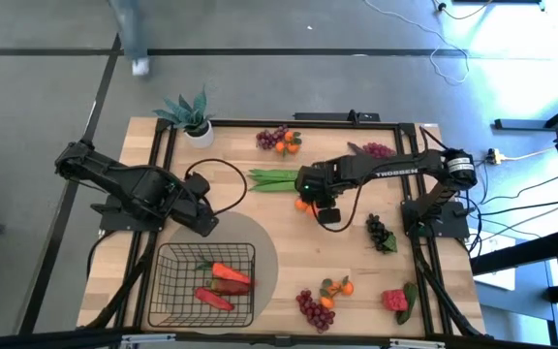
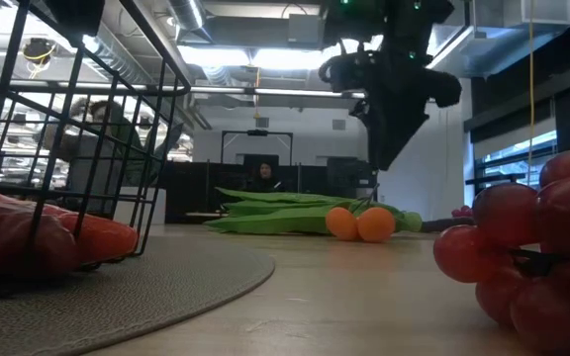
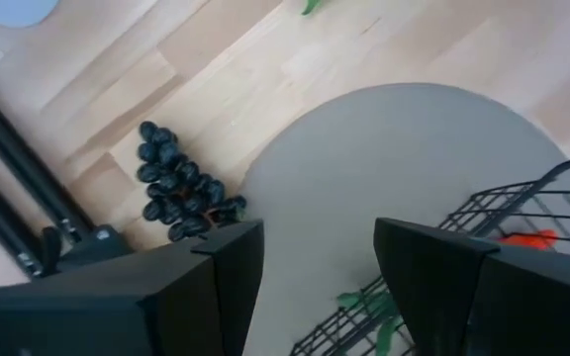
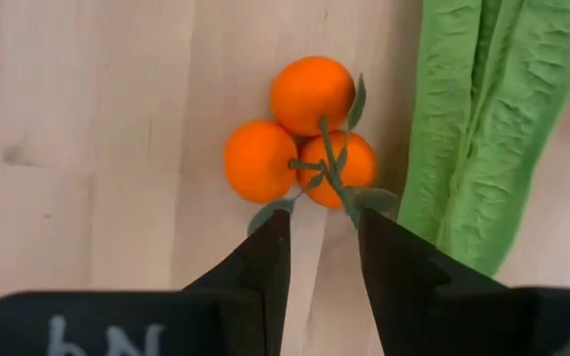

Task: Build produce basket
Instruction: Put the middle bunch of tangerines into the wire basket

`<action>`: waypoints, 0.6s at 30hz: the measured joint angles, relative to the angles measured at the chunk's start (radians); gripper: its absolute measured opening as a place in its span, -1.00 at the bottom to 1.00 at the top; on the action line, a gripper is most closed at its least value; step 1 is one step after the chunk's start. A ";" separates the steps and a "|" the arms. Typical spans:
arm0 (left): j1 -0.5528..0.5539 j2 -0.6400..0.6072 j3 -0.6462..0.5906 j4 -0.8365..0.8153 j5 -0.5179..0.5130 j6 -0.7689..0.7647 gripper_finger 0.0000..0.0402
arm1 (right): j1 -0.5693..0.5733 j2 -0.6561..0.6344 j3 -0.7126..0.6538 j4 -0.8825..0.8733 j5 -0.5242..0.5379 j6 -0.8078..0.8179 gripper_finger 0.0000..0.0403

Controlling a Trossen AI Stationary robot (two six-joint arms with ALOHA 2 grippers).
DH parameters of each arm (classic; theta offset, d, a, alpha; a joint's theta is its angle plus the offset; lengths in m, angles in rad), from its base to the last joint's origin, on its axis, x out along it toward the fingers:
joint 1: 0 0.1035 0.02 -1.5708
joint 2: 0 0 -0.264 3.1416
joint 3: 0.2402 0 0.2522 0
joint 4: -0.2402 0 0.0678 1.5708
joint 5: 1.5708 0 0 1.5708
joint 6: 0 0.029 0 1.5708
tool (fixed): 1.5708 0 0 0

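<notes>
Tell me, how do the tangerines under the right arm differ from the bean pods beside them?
The tangerines are round and orange; the bean pods are long, flat and green. The tangerines form a tight cluster of three joined by a leafy stem; the bean pods lie stretched out side by side. The right gripper hangs open right over the tangerines, not over the bean pods. Both rest on the bare table, outside the basket.
</notes>
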 joint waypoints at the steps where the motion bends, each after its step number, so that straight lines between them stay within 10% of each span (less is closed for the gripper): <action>1: 0.000 0.000 0.000 0.011 0.000 0.000 -0.10 | -0.001 0.000 -0.009 0.013 0.002 -0.016 -0.46; 18: 0.000 0.000 0.000 0.047 -0.001 -0.001 -0.10 | -0.031 0.000 -0.097 0.168 0.002 -0.121 -0.46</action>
